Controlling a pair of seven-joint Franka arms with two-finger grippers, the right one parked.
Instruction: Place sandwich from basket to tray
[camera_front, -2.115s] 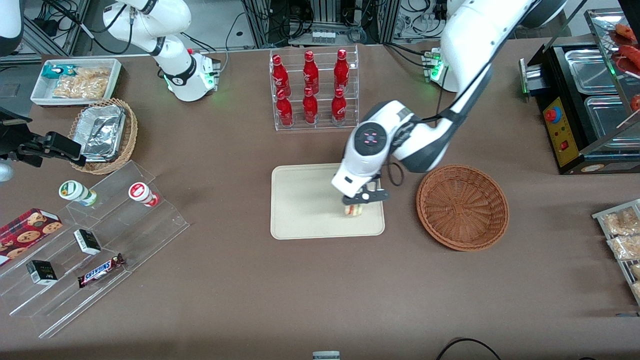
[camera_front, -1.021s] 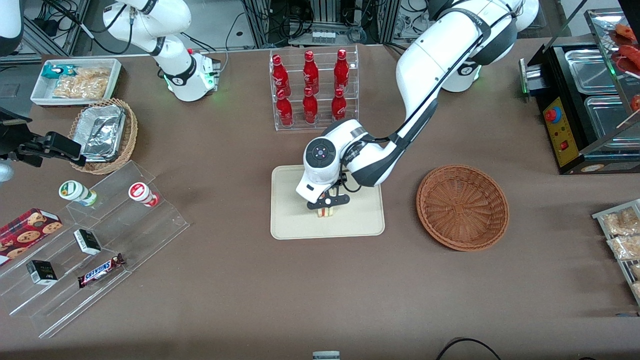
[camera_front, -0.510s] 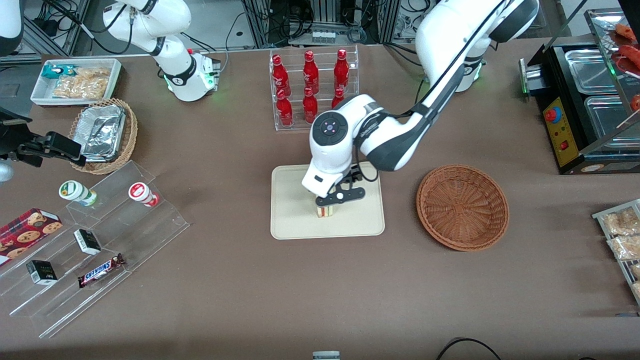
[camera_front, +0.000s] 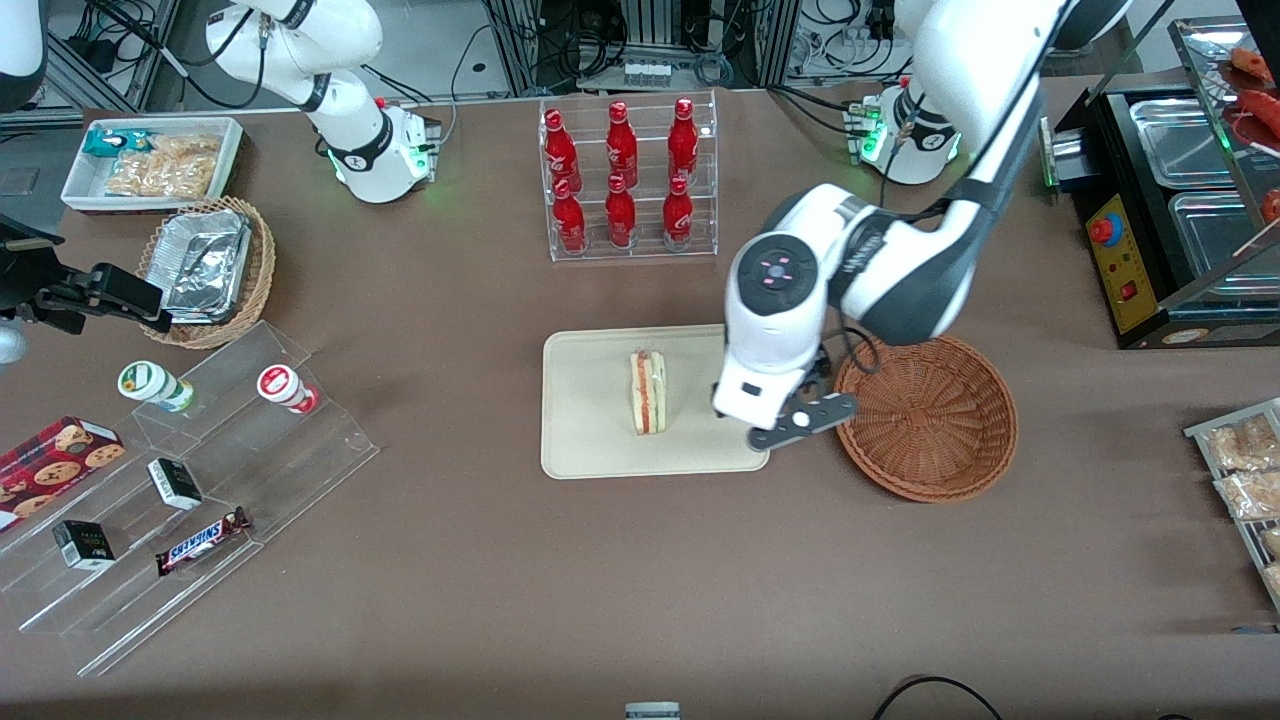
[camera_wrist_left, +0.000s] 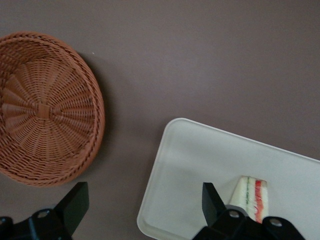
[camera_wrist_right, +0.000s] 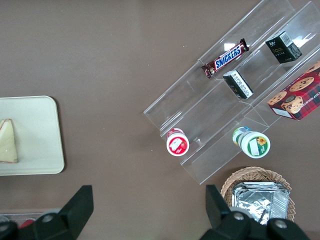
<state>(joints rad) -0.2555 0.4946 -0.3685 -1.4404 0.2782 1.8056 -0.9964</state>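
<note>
One sandwich (camera_front: 648, 391) stands on its edge on the tray (camera_front: 590, 440), near the tray's middle, with its red and green filling layers facing up toward the front camera; nothing grips it. One tray lies flat on the tabletop (camera_front: 600, 580). One reddish-brown basket (camera_front: 930, 415) sits just beside the tray, toward the working arm's end, and holds nothing. One gripper (camera_front: 790, 425) hangs above the gap between tray and basket, over the tray's corner and apart from the sandwich; its fingers (camera_wrist_left: 75, 202) are spread wide with nothing between them. Wrist view confirms this: the basket (camera_wrist_left: 45, 107), the tray (camera_wrist_left: 200, 165) and the sandwich (camera_wrist_left: 252, 197) each show once, with bare tabletop between basket and tray. Six red bottles (camera_front: 620, 170) stand upright in a clear rack, farther from the front camera than the tray, in two rows of three. One tan basket (camera_front: 261, 267) with foil containers and one white bin (camera_front: 150, 160) of snack packets sit toward the parked arm's end. One clear stepped stand (camera_front: 200, 500) at that end carries two cups, two small dark boxes and one Snickers bar (camera_front: 200, 542); one cookie box (camera_front: 55, 455) lies at its edge.
</note>
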